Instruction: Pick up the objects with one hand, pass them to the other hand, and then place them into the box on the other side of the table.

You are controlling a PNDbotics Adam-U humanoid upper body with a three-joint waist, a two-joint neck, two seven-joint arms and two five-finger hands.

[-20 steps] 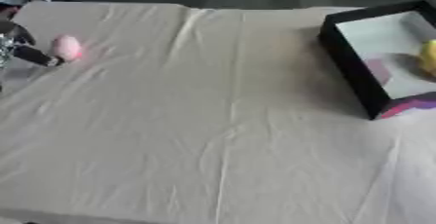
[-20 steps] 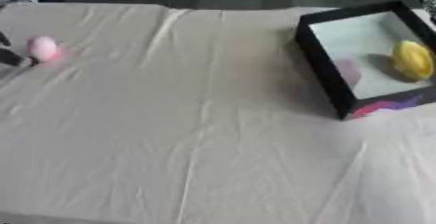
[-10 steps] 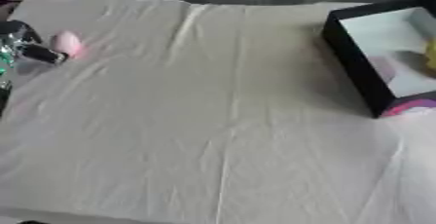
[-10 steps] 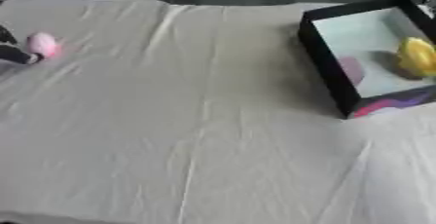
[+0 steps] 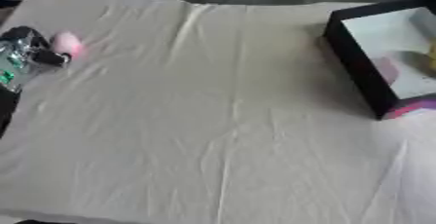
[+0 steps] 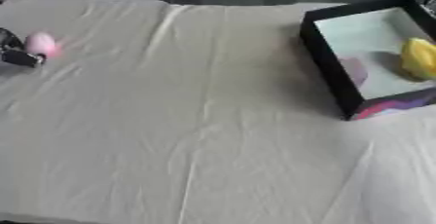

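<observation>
Nothing shifted; left hand [image 5: 26,55] beside pink object [image 5: 66,44], grip unclear; box [image 6: 328,67] holds yellow object [image 6: 418,58].

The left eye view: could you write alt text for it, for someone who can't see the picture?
At the left edge of a table under a creased beige cloth, the robot's left hand sits right beside a small pink object. At the right edge stands an open black box with a pale floor, something yellow just showing at the picture's edge.

The robot hand [image 5: 26,52] looks black and silver with green spots.
</observation>
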